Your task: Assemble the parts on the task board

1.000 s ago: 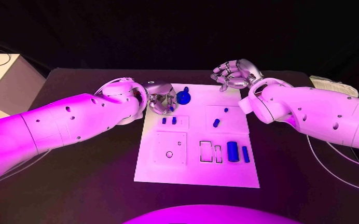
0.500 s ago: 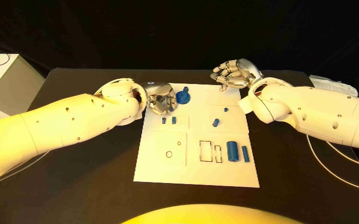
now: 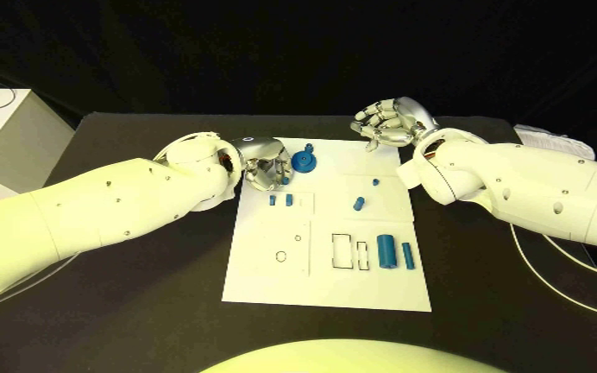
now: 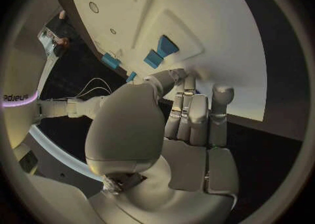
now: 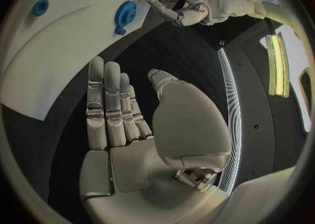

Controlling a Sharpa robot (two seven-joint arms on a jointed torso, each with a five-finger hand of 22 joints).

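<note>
Left hand (image 3: 267, 169), fingers curled, grip indeterminate, sits at the task board (image 3: 326, 282) upper left, just beside the round blue part (image 3: 304, 162). Right hand (image 3: 389, 123) is open, empty, off the board's upper right.

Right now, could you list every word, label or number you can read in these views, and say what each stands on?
Partial dark lettering on the robot's white body in the left wrist view, cut off, too unclear to quote.
None on the task board, blue parts or either hand.

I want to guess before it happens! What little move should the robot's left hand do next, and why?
Probably close the left hand onto the round blue part beside it. Its fingers sit at the task board's far left corner holding nothing, while the right hand hovers empty off the board.
</note>
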